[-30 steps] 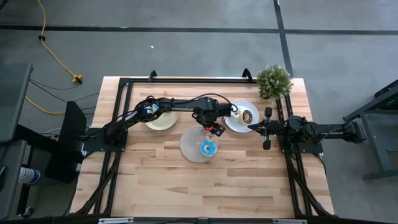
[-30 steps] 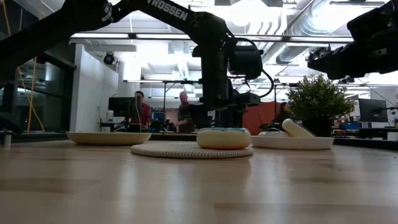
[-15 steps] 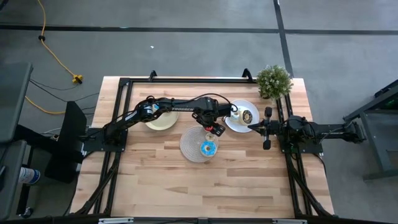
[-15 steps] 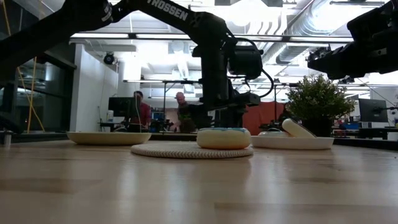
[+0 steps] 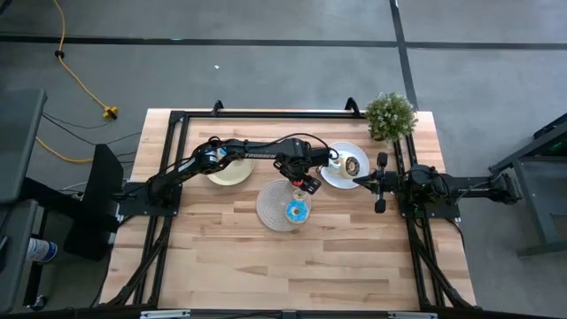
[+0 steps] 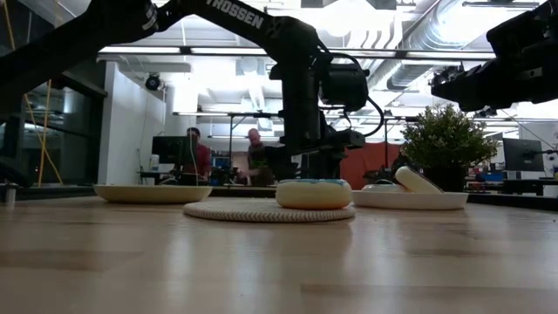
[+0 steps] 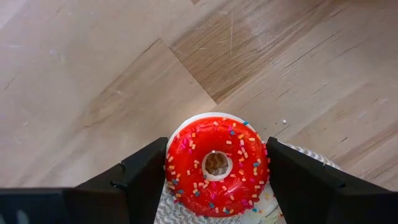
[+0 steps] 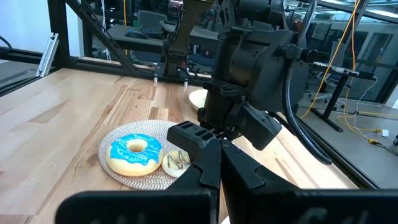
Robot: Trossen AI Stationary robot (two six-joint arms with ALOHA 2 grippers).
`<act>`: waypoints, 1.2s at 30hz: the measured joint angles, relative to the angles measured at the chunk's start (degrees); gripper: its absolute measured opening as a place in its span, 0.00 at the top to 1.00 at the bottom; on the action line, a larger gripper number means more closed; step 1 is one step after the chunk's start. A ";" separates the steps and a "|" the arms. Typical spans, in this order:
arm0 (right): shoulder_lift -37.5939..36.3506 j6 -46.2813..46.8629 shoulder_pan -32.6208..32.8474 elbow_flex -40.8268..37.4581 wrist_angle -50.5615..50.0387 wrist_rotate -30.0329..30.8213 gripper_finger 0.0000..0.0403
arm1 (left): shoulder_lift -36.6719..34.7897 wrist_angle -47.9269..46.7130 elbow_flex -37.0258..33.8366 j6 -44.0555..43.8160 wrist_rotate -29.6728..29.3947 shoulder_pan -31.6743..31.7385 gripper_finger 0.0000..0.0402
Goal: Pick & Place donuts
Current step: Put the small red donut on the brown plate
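Over the round woven mat (image 5: 282,206) at table centre, high view, the left gripper (image 5: 304,185) hangs at the mat's one o'clock, above the blue-iced ring donut (image 5: 296,211); the right gripper (image 5: 359,182), shut and empty, waits at three o'clock. In the left wrist view, half-spread fingers (image 7: 140,180) clasp the red sprinkled toy donut (image 7: 217,165) across its outer rim, likely light, stiff and slick.
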 joint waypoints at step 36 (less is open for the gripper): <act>0.00 0.00 -0.01 0.00 -0.02 0.00 1.00 | 0.00 -0.02 0.00 1.07 -1.15 0.05 0.37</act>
